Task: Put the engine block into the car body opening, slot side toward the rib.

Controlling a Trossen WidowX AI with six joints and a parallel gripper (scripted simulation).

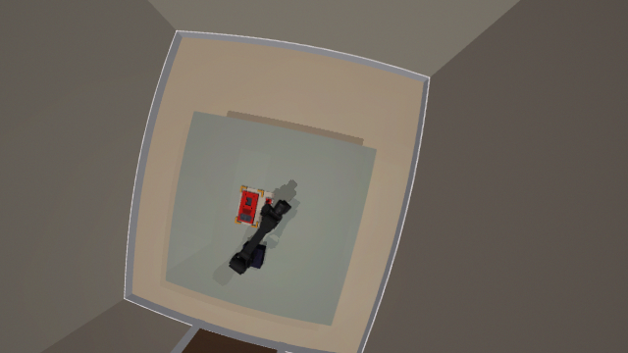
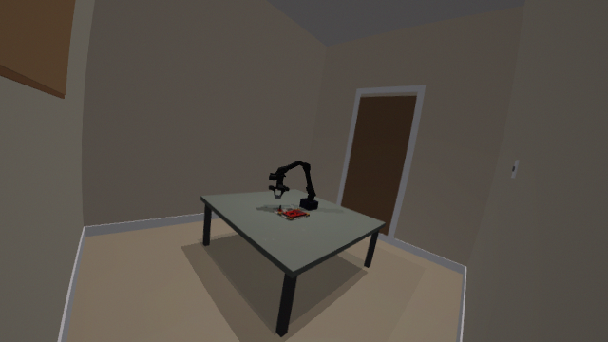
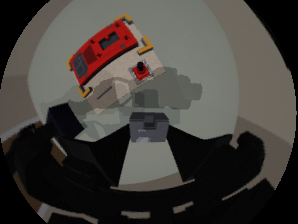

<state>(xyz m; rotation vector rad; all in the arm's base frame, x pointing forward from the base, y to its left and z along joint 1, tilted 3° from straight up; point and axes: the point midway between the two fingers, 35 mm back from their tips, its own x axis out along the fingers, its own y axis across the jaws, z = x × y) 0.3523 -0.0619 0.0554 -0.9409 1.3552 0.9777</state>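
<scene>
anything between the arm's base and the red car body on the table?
Nothing. In the top view only bare table separates the arm's base from the red car body; the forearm passes above, beside that stretch.

car body [image 1: 248,206]: 1 | engine block [image 3: 148,124]: 1 | table [image 2: 313,244]: 1 | door [image 2: 378,157]: 1

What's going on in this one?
A single black arm on a grey table has its pincer shut on a small grey block, apparently the engine block, held up off the table. The red car body sits on its pale base just beside it, and the block is not yet in the opening. A small red piece with a black knob on top stands on the base next to the car body.
</scene>
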